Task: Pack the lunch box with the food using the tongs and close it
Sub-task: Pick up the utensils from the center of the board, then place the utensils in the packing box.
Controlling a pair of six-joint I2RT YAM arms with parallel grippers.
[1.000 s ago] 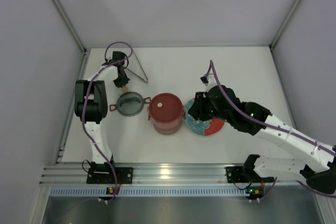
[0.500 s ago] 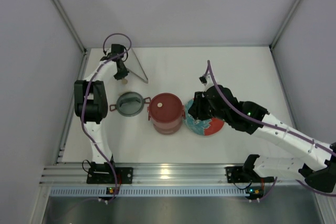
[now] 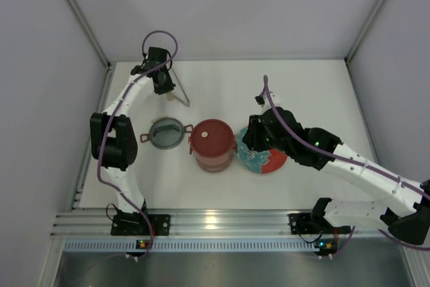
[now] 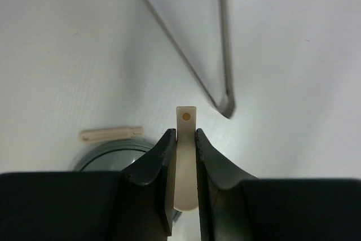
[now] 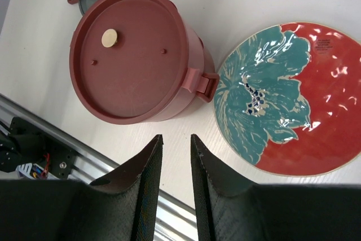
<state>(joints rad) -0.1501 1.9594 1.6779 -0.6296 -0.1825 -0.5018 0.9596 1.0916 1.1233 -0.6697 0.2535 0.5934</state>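
The lunch box [image 3: 212,144] stands mid-table as a dusty-pink stack with a maroon lid on top, also in the right wrist view [image 5: 132,55]. The tongs [image 3: 178,87] lie in a thin silver V at the back left; their joined tip shows in the left wrist view [image 4: 225,104]. My left gripper [image 3: 164,89] hovers next to that tip, shut on a flat cream spoon-like piece [image 4: 186,156]. My right gripper [image 3: 252,140] is open and holds nothing [image 5: 176,137], high between the lunch box and the plate. No food is in view.
A small grey round dish [image 3: 166,132] with pink side handles sits left of the lunch box. A red plate with a teal flower [image 3: 265,156] lies on its right. A short cream stick [image 4: 111,134] rests on the table beside the grey dish.
My left gripper has carried the cream piece away from above the grey dish, back and to the right, up to the tongs. The right arm has barely moved.
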